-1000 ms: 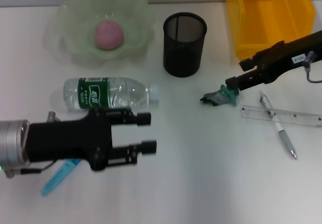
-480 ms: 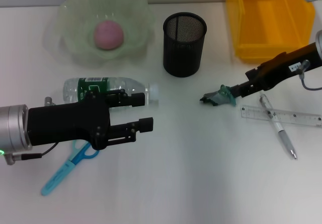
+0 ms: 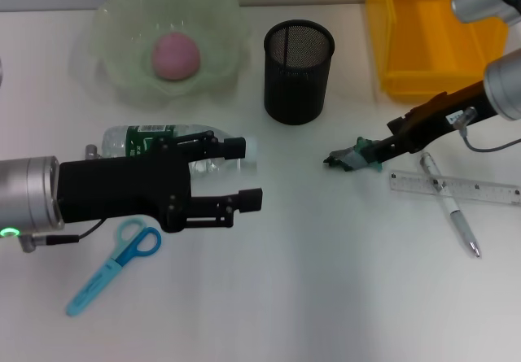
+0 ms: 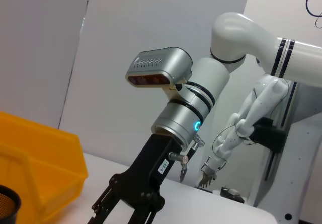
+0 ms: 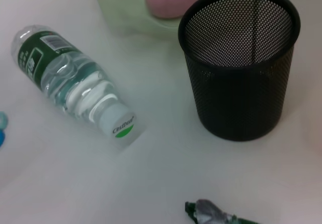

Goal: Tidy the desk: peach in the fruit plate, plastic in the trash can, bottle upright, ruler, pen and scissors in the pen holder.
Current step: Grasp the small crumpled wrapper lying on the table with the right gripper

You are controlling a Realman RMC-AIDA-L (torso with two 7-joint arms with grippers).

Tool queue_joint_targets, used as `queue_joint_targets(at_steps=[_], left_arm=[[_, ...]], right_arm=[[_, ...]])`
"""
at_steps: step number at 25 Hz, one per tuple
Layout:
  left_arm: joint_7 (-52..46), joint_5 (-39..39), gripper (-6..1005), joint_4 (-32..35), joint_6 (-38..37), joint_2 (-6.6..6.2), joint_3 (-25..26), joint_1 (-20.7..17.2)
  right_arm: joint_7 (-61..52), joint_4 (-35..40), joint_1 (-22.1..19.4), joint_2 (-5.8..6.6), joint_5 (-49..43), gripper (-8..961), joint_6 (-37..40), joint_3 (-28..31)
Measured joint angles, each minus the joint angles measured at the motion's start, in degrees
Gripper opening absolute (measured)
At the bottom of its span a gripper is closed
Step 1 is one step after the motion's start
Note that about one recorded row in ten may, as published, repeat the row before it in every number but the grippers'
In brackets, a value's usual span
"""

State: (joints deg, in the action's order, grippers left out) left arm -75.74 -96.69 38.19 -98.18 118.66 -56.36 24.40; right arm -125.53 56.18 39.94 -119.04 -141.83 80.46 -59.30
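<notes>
White desk is being tidied: the bottle is lying on its side beside the open, empty left gripper. Being round, slick, seemingly water-filled, it is best taken at mid-body. The light, crumpled plastic is lying beneath the open right gripper.

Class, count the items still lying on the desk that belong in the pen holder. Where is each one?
3. The scissors lie near the left claw; the ruler and the pen lie crossed at the right, beside the right claw.
</notes>
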Motion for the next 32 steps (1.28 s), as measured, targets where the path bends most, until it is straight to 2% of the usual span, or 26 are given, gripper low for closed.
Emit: queue_joint_targets(at_steps=[8, 32], left_arm=[[0.3, 0.0, 801, 0.2, 3.0, -0.01, -0.1, 0.0], [3.7, -0.1, 801, -0.1, 3.5, -0.06, 0.0, -0.2]], right_arm=[[-0.4, -2.7, 1.0, -0.22, 0.0, 746, -3.3, -1.7], [-0.4, -8.9, 3.2, -0.31, 0.2, 744, -10.1, -4.3]])
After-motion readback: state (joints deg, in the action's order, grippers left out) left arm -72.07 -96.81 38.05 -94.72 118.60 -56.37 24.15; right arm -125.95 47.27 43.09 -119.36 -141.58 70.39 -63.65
